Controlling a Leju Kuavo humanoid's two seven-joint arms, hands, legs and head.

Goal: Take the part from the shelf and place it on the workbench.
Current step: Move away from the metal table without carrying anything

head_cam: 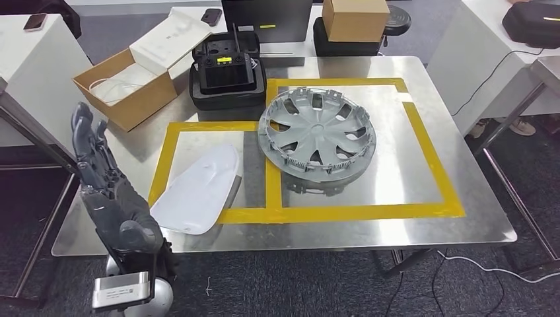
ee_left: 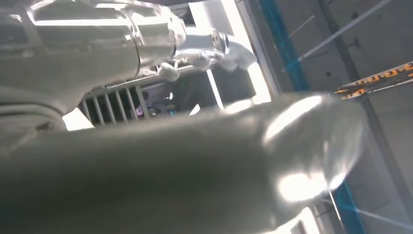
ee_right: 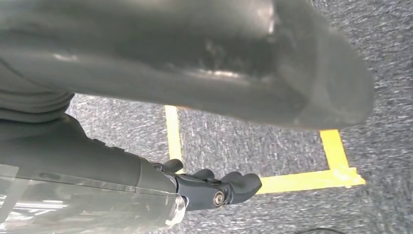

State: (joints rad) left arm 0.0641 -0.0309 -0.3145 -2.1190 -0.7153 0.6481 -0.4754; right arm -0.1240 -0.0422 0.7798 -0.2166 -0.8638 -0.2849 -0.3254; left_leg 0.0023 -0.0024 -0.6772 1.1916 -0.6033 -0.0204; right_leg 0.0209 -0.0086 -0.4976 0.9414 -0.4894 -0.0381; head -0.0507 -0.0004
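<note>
Head view: left hand (head_cam: pixel 105 191) open-fingered, empty (beside white part (head_cam: pixel 198 188)).

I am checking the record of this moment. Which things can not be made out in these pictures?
- Right robot hand: right wrist view, fingers blurred; open or shut unclear.
- Cardboard box contents: head view, too small.
- Hubcap far underside: head view, hidden by itself.

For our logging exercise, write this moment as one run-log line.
left hand: raised beside table, holds nothing | white plastic cover: in left yellow-taped square | silver wheel cover: in right square | right hand: above floor
</note>
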